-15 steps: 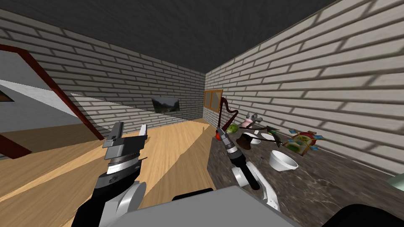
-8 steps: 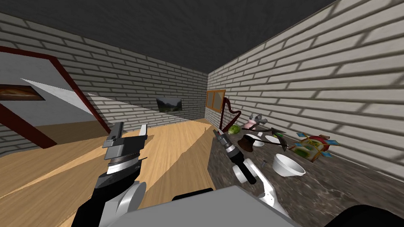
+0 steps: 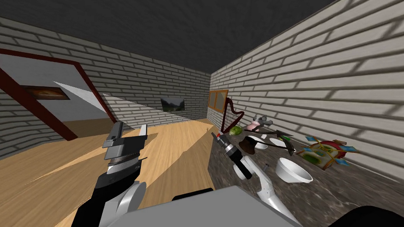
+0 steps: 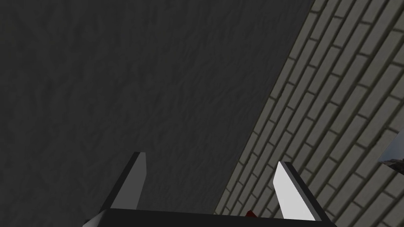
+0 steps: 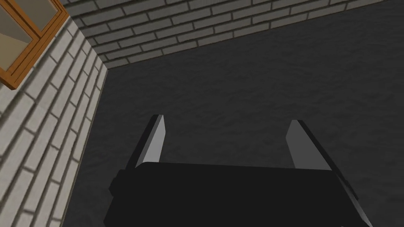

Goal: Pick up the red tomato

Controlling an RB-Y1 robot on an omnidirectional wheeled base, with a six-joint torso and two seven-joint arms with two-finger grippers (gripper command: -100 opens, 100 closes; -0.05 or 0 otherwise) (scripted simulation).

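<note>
Tomato (image 3: pixel 214 135), plain red a second ago, now a sliver behind wide right jaws; left jaws wide too.

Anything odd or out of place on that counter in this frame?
Yes: a dark red harp stands at the far end of the dark counter, near a white bowl and a green vegetable. An instrument looks odd among them. Nothing looks spilled or broken.

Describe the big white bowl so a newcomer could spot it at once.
Find the dark mottled counter along the brick wall. The white bowl stands on it nearest the camera, deep and plain, larger than the smaller white dishes behind it.
</note>
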